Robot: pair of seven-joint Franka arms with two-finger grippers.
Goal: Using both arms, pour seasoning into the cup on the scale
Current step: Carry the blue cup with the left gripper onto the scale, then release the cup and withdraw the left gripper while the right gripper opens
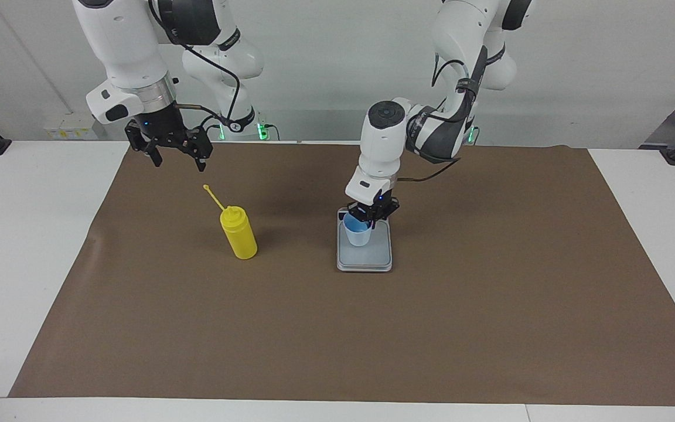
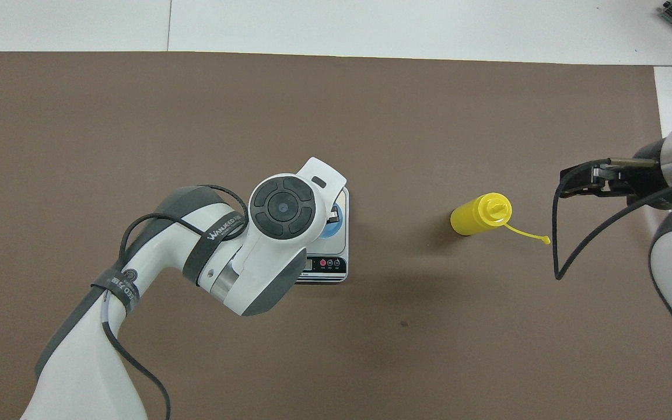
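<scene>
The light blue cup [image 1: 358,232] sits low over the grey plate of the scale [image 1: 374,258], and my left gripper [image 1: 371,213] is shut on its rim from above. Whether the cup's base touches the plate I cannot tell. In the overhead view my left wrist covers most of the cup [image 2: 331,227] and part of the scale [image 2: 342,239]. The yellow seasoning bottle [image 1: 239,235] stands upright on the mat toward the right arm's end, its cap strap sticking out toward the robots. My right gripper [image 1: 177,160] hangs open in the air over the mat, apart from the bottle [image 2: 480,214].
A brown mat [image 1: 372,340] covers most of the white table [image 1: 21,234]. The scale's display strip [image 2: 324,265] faces the robots. Nothing else stands on the mat.
</scene>
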